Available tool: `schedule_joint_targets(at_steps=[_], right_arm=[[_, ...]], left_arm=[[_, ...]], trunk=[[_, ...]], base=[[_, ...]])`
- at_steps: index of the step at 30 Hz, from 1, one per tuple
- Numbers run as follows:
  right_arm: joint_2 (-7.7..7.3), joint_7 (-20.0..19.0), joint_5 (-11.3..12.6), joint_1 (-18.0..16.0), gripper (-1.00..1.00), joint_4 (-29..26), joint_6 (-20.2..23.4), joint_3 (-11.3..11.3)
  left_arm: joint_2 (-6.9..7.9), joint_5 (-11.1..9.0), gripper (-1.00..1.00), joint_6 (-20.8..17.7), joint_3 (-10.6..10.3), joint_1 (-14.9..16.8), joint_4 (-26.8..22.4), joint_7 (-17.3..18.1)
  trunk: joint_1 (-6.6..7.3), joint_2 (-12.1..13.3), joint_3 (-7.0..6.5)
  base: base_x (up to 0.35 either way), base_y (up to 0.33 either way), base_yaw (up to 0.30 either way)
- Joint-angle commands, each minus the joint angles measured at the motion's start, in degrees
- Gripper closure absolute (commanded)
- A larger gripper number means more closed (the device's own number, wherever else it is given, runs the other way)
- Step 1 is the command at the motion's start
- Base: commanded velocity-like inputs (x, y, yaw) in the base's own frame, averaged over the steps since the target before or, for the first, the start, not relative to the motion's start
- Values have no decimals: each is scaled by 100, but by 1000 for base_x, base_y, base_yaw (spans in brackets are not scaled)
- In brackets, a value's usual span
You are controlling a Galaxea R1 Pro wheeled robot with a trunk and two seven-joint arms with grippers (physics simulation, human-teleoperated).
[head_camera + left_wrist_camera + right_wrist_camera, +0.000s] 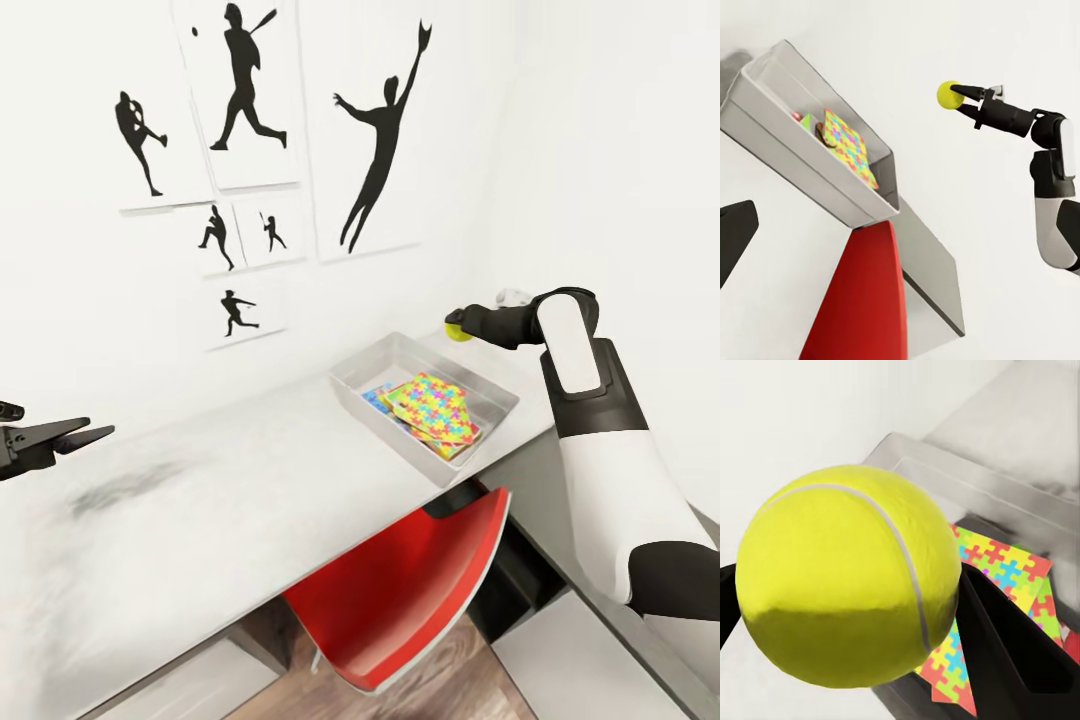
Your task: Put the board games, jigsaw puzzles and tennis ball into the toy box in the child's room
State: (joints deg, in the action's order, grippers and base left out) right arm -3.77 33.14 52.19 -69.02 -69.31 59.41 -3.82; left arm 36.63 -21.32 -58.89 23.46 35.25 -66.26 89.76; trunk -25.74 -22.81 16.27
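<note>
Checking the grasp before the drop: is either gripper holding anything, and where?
The right gripper pinches the yellow-green fuzzy tennis ball across its sides; the left gripper holds nothing.

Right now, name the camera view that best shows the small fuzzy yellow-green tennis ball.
The right wrist view: the small fuzzy yellow-green tennis ball looms large, seam visible. The left wrist view shows it small in the right gripper; the head view barely.

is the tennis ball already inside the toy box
No, the tennis ball is pinched in the right hand in the air, apart from the toy box, which holds jigsaw puzzles.
</note>
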Motion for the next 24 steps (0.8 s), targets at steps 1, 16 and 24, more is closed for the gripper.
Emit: schedule_joint_targets(at_steps=[1,16,24], right_arm=[[-7,70,70,-6,100,-3,0,-13],[-11,70,76,2,100,-3,0,-13],[-3,68,74,3,100,44,5,-13]], left_arm=[[2,6,-100,-61,1,4,-1,24],[2,6,-100,-66,-17,5,-1,24],[2,6,-100,-61,-14,3,-1,24]], trunk=[[-4,-11,1],[-4,-11,-142],[-4,-11,-176]], base=[[14,-28,0],[57,-55,43],[52,-18,31]])
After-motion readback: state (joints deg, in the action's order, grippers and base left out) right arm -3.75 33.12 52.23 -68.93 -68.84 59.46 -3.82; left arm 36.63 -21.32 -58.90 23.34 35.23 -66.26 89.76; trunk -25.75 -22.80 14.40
